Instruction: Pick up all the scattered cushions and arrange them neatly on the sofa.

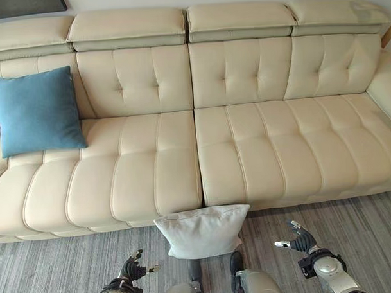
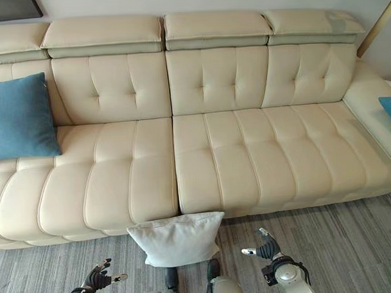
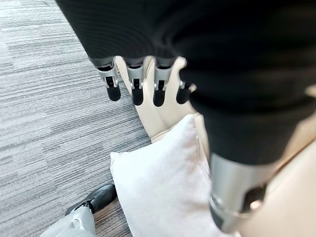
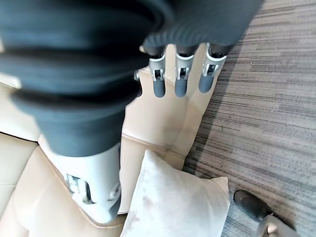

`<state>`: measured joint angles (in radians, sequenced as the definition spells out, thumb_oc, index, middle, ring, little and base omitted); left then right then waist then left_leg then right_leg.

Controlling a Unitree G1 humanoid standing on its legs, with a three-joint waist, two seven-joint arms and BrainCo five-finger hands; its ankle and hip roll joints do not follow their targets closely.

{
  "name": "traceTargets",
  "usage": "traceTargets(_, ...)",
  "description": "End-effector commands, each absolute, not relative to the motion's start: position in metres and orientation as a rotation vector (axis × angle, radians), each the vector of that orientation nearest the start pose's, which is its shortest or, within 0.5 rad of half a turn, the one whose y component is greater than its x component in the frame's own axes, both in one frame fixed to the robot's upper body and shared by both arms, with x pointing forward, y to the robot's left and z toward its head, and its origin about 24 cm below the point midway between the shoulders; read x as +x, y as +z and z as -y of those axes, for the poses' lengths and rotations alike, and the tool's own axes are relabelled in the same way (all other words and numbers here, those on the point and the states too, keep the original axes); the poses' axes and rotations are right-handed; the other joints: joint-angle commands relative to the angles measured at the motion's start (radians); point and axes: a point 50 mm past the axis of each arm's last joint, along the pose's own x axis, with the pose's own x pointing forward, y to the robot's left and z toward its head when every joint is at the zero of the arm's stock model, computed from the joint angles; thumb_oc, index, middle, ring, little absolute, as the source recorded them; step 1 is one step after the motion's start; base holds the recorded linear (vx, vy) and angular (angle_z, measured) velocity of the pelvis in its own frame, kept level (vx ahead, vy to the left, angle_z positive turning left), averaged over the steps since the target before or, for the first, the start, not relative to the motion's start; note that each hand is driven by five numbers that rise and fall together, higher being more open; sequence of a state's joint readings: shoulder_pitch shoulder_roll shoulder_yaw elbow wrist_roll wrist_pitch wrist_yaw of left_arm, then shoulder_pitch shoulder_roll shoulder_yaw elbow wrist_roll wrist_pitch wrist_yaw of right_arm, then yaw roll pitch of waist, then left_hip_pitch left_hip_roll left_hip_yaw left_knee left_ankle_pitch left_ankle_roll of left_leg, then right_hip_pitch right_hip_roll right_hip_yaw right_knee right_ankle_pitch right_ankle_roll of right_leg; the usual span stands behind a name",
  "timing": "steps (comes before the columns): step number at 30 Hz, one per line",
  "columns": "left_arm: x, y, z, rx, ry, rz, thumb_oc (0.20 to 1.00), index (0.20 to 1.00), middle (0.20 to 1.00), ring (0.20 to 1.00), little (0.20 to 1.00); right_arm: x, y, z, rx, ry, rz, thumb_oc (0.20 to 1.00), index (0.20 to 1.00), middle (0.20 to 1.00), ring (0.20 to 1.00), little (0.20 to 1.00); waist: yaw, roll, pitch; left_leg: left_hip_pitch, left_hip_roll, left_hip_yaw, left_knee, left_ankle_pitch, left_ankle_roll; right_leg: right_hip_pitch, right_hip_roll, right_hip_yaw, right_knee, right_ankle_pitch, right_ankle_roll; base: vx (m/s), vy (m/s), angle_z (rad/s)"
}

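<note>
Grey carpet point(image 1: 58, 267) below cream sofa point(image 1: 260, 150), plump white cushion point(image 1: 201, 231) leaning there, both robot hands point(image 1: 132, 269) point(image 1: 295, 239) open, empty.

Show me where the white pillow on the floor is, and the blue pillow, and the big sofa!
White square fabric cushion point(image 1: 201, 231): left eye view, middle of its face.
Blue square fabric cushion point(image 1: 37, 111): left eye view, centre of its front.
Cream tufted leather sofa point(image 1: 279, 143): left eye view, bare seat on the right half.

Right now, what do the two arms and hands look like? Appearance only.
Both match: silver-grey metal forearms, a dark ribbed cover over wrist and back of hand, and slim silver fingers with dark tips. The left hand and right hand show at the bottom of the head view; each wrist view shows its own fingers in a row.
</note>
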<state>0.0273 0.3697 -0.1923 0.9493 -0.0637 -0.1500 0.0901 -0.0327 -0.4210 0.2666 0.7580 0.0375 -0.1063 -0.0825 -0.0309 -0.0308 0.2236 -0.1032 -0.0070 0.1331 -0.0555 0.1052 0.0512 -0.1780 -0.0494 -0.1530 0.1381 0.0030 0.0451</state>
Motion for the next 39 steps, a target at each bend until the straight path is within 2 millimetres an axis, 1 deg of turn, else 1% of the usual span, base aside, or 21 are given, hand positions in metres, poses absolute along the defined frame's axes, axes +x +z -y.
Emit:
traceTargets(1, 0.196, -0.086, -0.278, 0.375, 0.228, -0.631, 1.000, 1.000, 1.000, 1.000, 1.000, 0.228, -0.064, 0.252, -0.533, -0.010, -0.516, 1.000, 1.000, 1.000, 1.000, 1.000, 0.015, -0.017, 0.068, -0.055, -0.016, 0.002, 0.177, -0.159, -0.075, -0.017, -0.022, -0.008, 0.028, -0.050, 0.051, -0.35, -0.083, 0.37)
traceTargets(2, 0.217, -0.070, -0.282, 0.325, 0.291, -0.541, 1.000, 1.000, 1.000, 1.000, 1.000, 0.239, -0.057, 0.255, -0.509, -0.053, -0.493, 1.000, 1.000, 1.000, 1.000, 1.000, 0.016, -0.016, 0.098, -0.156, -0.010, -0.006, 0.237, -0.158, -0.080, -0.112, -0.036, -0.021, 0.091, -0.056, 0.042, -0.32, -0.067, 0.38)
traceTargets(5, 0.234, -0.055, -0.286, 0.295, 0.330, -0.465, 1.000, 1.000, 1.000, 1.000, 1.000, 0.251, -0.050, 0.259, -0.487, -0.097, -0.473, 1.000, 1.000, 1.000, 1.000, 1.000, 0.017, -0.012, 0.110, -0.248, -0.007, -0.009, 0.289, -0.162, -0.081, -0.202, -0.044, -0.032, 0.145, -0.070, 0.036, -0.17, -0.041, 0.34)
traceTargets(8, 0.270, -0.019, -0.292, 0.228, 0.405, -0.307, 1.000, 1.000, 1.000, 1.000, 1.000, 0.282, -0.023, 0.271, -0.418, -0.219, -0.395, 1.000, 1.000, 1.000, 1.000, 1.000, 0.013, -0.007, 0.153, -0.415, 0.012, 0.002, 0.395, -0.197, -0.087, -0.381, -0.059, -0.024, 0.273, -0.115, 0.038, -0.09, -0.017, 0.13)
traceTargets(9, 0.270, -0.019, -0.292, 0.228, 0.406, -0.306, 1.000, 1.000, 1.000, 1.000, 1.000, 0.282, -0.023, 0.271, -0.417, -0.219, -0.394, 1.000, 1.000, 1.000, 1.000, 1.000, 0.013, -0.007, 0.151, -0.419, 0.012, 0.002, 0.398, -0.198, -0.087, -0.386, -0.059, -0.023, 0.275, -0.116, 0.038, -0.10, 0.005, 0.00)
traceTargets(11, 0.289, 0.002, -0.294, 0.195, 0.426, -0.228, 1.000, 1.000, 1.000, 1.000, 1.000, 0.304, 0.000, 0.275, -0.384, -0.270, -0.316, 1.000, 1.000, 1.000, 1.000, 1.000, 0.005, -0.001, 0.173, -0.528, 0.027, 0.007, 0.466, -0.209, -0.083, -0.500, -0.070, -0.011, 0.345, -0.128, 0.036, -0.15, 0.025, -0.10)
traceTargets(13, 0.316, 0.039, -0.300, 0.215, 0.445, -0.126, 1.000, 1.000, 1.000, 1.000, 1.000, 0.340, 0.049, 0.274, -0.305, -0.337, -0.161, 1.000, 1.000, 1.000, 1.000, 1.000, -0.008, 0.018, 0.187, -0.744, 0.044, 0.015, 0.592, -0.233, -0.076, -0.721, -0.086, 0.026, 0.480, -0.156, 0.029, -0.19, 0.079, -0.20)
traceTargets(15, 0.329, 0.058, -0.300, 0.221, 0.454, -0.072, 1.000, 1.000, 1.000, 1.000, 1.000, 0.360, 0.083, 0.265, -0.285, -0.331, -0.052, 1.000, 1.000, 1.000, 1.000, 1.000, -0.011, 0.024, 0.188, -0.838, 0.052, 0.016, 0.645, -0.243, -0.071, -0.815, -0.092, 0.038, 0.543, -0.170, 0.027, -0.06, 0.058, 0.03)
traceTargets(17, 0.334, 0.066, -0.300, 0.228, 0.459, -0.054, 1.000, 1.000, 1.000, 1.000, 1.000, 0.369, 0.098, 0.257, -0.273, -0.312, -0.005, 1.000, 1.000, 1.000, 1.000, 1.000, -0.011, 0.026, 0.183, -0.891, 0.056, 0.017, 0.670, -0.249, -0.067, -0.870, -0.095, 0.051, 0.571, -0.177, 0.026, -0.01, 0.032, 0.01)
traceTargets(19, 0.345, 0.078, -0.296, 0.232, 0.473, -0.026, 1.000, 1.000, 1.000, 1.000, 1.000, 0.384, 0.125, 0.236, -0.241, -0.274, 0.092, 1.000, 1.000, 1.000, 1.000, 1.000, -0.010, 0.029, 0.169, -0.966, 0.055, 0.018, 0.710, -0.258, -0.061, -0.936, -0.093, 0.061, 0.603, -0.183, 0.025, 0.02, 0.021, -0.11)
traceTargets(20, 0.358, 0.092, -0.283, 0.237, 0.464, 0.008, 1.000, 1.000, 1.000, 1.000, 1.000, 0.397, 0.150, 0.205, -0.210, -0.208, 0.174, 1.000, 1.000, 1.000, 1.000, 1.000, -0.012, 0.030, 0.163, -1.023, 0.049, 0.014, 0.744, -0.266, -0.053, -0.994, -0.089, 0.067, 0.635, -0.192, 0.020, 0.04, 0.025, -0.03)
traceTargets(21, 0.363, 0.096, -0.277, 0.247, 0.451, 0.016, 1.000, 1.000, 1.000, 1.000, 1.000, 0.401, 0.158, 0.191, -0.201, -0.177, 0.200, 1.000, 1.000, 1.000, 1.000, 1.000, -0.011, 0.033, 0.161, -1.044, 0.046, 0.010, 0.758, -0.269, -0.049, -1.014, -0.087, 0.072, 0.649, -0.195, 0.016, 0.03, 0.017, -0.01)
traceTargets(22, 0.364, 0.097, -0.277, 0.247, 0.451, 0.017, 1.000, 1.000, 1.000, 1.000, 1.000, 0.401, 0.159, 0.191, -0.201, -0.177, 0.201, 1.000, 1.000, 1.000, 1.000, 1.000, -0.012, 0.033, 0.160, -1.048, 0.046, 0.010, 0.760, -0.270, -0.049, -1.019, -0.087, 0.072, 0.652, -0.196, 0.016, 0.00, 0.000, 0.00)
traceTargets(23, 0.376, 0.107, -0.258, 0.262, 0.410, 0.041, 1.000, 1.000, 1.000, 1.000, 1.000, 0.406, 0.171, 0.158, -0.168, -0.111, 0.238, 1.000, 1.000, 1.000, 1.000, 1.000, -0.013, 0.038, 0.160, -1.082, 0.041, 0.008, 0.786, -0.274, -0.044, -1.052, -0.085, 0.076, 0.679, -0.202, 0.012, 0.00, 0.000, 0.00)
traceTargets(24, 0.381, 0.112, -0.250, 0.267, 0.392, 0.049, 1.000, 1.000, 1.000, 1.000, 1.000, 0.407, 0.173, 0.146, -0.156, -0.085, 0.245, 1.000, 1.000, 1.000, 1.000, 1.000, -0.014, 0.039, 0.156, -1.093, 0.038, 0.008, 0.793, -0.276, -0.044, -1.063, -0.087, 0.076, 0.685, -0.205, 0.011, 0.03, 0.001, 0.01)
traceTargets(25, 0.386, 0.118, -0.241, 0.272, 0.371, 0.064, 1.000, 1.000, 1.000, 1.000, 1.000, 0.409, 0.177, 0.132, -0.138, -0.053, 0.252, 0.931, 0.931, 0.931, 0.931, 0.931, -0.012, 0.043, 0.155, -1.106, 0.034, 0.007, 0.801, -0.276, -0.043, -1.075, -0.087, 0.074, 0.697, -0.209, 0.008, 0.00, 0.000, 0.00)
traceTargets(26, 0.386, 0.118, -0.241, 0.272, 0.371, 0.064, 0.796, 0.796, 0.796, 0.796, 0.796, 0.409, 0.177, 0.132, -0.138, -0.053, 0.252, 0.489, 0.489, 0.489, 0.489, 0.489, -0.012, 0.043, 0.155, -1.107, 0.034, 0.007, 0.801, -0.277, -0.043, -1.076, -0.087, 0.074, 0.697, -0.209, 0.008, 0.00, 0.000, 0.00)
traceTargets(27, 0.391, 0.126, -0.229, 0.260, 0.347, 0.094, 0.426, 0.426, 0.426, 0.426, 0.426, 0.409, 0.179, 0.118, -0.114, -0.021, 0.255, 0.200, 0.200, 0.200, 0.200, 0.200, -0.009, 0.048, 0.155, -1.113, 0.031, 0.004, 0.804, -0.277, -0.041, -1.083, -0.087, 0.077, 0.702, -0.209, 0.008, 0.00, 0.000, 0.00)
traceTargets(28, 0.395, 0.132, -0.218, 0.246, 0.326, 0.121, 0.200, 0.200, 0.200, 0.200, 0.200, 0.408, 0.178, 0.109, -0.080, -0.003, 0.251, 0.200, 0.200, 0.200, 0.200, 0.200, -0.007, 0.050, 0.153, -1.114, 0.027, 0.003, 0.802, -0.276, -0.041, -1.084, -0.089, 0.073, 0.701, -0.210, 0.008, 0.00, 0.000, 0.00)
traceTargets(32, 0.399, 0.157, -0.192, 0.226, 0.266, 0.252, 0.200, 0.200, 0.200, 0.200, 0.200, 0.400, 0.173, 0.077, -0.028, 0.100, 0.263, 0.200, 0.200, 0.200, 0.200, 0.200, -0.001, 0.053, 0.145, -1.098, 0.016, -0.009, 0.771, -0.263, -0.042, -1.070, -0.080, 0.075, 0.684, -0.198, 0.010, 0.00, 0.001, 0.05)
traceTargets(39, 0.392, 0.172, -0.172, 0.159, 0.216, 0.375, 0.200, 0.200, 0.200, 0.200, 0.200, 0.392, 0.163, 0.074, -0.045, 0.140, 0.280, 0.200, 0.200, 0.200, 0.200, 0.200, 0.005, 0.049, 0.140, -1.026, 0.015, -0.024, 0.689, -0.241, -0.048, -1.003, -0.070, 0.080, 0.607, -0.163, 0.020, -0.03, 0.001, 0.09)
